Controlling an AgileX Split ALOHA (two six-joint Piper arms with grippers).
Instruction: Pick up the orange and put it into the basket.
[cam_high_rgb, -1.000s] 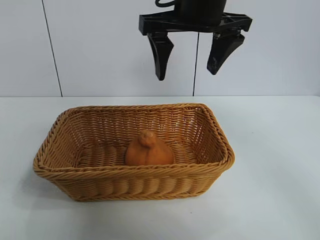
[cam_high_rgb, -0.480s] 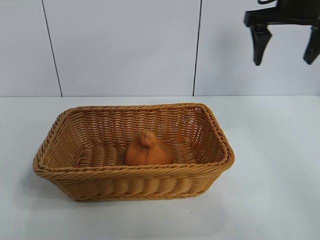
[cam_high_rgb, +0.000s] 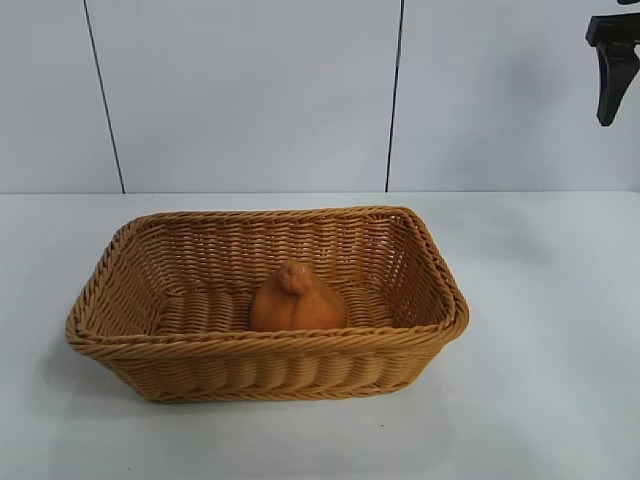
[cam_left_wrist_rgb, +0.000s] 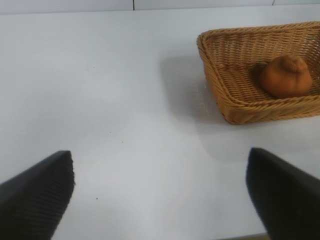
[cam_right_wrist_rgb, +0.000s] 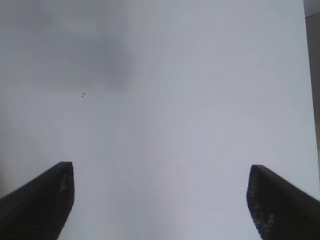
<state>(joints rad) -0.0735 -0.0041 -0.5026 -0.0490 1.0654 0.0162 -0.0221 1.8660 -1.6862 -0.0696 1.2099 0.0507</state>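
Observation:
The orange (cam_high_rgb: 296, 300) rests inside the wicker basket (cam_high_rgb: 260, 345), near the middle of its front wall, knobby bump upward. It also shows in the left wrist view as the orange (cam_left_wrist_rgb: 285, 76) in the basket (cam_left_wrist_rgb: 235, 100). My left gripper (cam_left_wrist_rgb: 160, 160) hangs open over bare table, well apart from the basket, with nothing between its fingers. My right gripper (cam_right_wrist_rgb: 160, 167) is open and empty above bare table. In the exterior view only one of its fingers (cam_high_rgb: 610, 85) shows, high at the right edge.
The basket stands on a white table (cam_high_rgb: 550, 300) in front of a white panelled wall (cam_high_rgb: 250, 90). Bare tabletop lies all around the basket. The table's edge (cam_right_wrist_rgb: 312, 75) shows in the right wrist view.
The right gripper has moved from above the basket to the far right, nearly out of the exterior view. The orange and basket have stayed still.

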